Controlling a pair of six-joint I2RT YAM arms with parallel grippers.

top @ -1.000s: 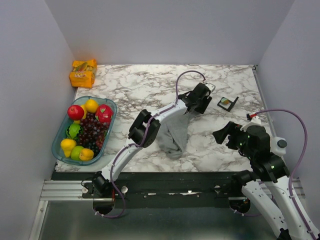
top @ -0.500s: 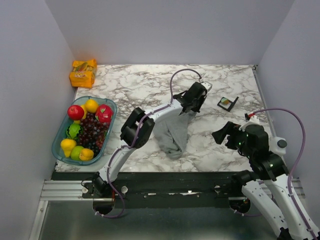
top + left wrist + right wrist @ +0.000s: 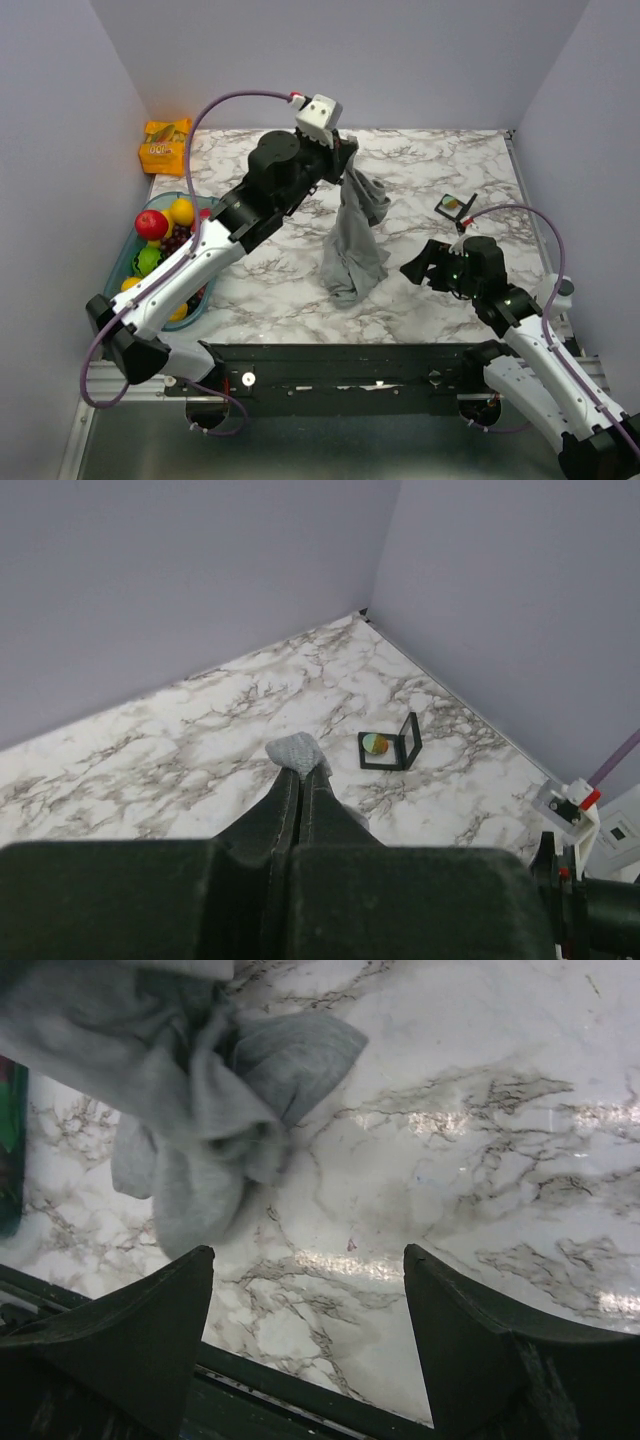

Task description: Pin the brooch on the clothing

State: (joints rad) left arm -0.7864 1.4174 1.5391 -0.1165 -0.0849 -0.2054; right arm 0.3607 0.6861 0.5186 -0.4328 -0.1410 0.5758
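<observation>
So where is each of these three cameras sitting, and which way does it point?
Top camera: fixed above and behind the arms, looking down at the table; both arms show, left gripper holding up the tank top.
Left wrist: high up, looking past its shut fingers toward the brooch.
Right wrist: low, looking down through the open right gripper at the table.
All three see the tank top.

We hold our left arm [image 3: 215, 240] stretched up and forward, with the left gripper [image 3: 300, 785] raised high and its jaws pressed together on a fold of the clothing [image 3: 297, 752]. Our right arm [image 3: 530, 325] sits low, the right gripper [image 3: 308, 1260] spread wide and holding nothing.
</observation>
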